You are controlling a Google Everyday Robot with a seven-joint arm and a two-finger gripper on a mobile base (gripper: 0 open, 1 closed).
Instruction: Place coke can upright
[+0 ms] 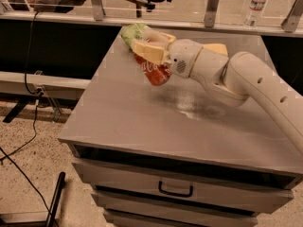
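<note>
The coke can (154,71) is red with white lettering. It hangs tilted in my gripper (147,56), just above the grey cabinet top (142,122) near its far left part. My cream-coloured fingers (147,51) are opening around the can's upper part and hide its top end. The white arm reaches in from the right.
A green snack bag (131,33) lies right behind the gripper at the far edge. A yellow sponge (215,48) lies partly hidden behind the arm. A water bottle (255,4) stands on the ledge beyond. Drawers (175,189) are below the top, cables on the floor at left.
</note>
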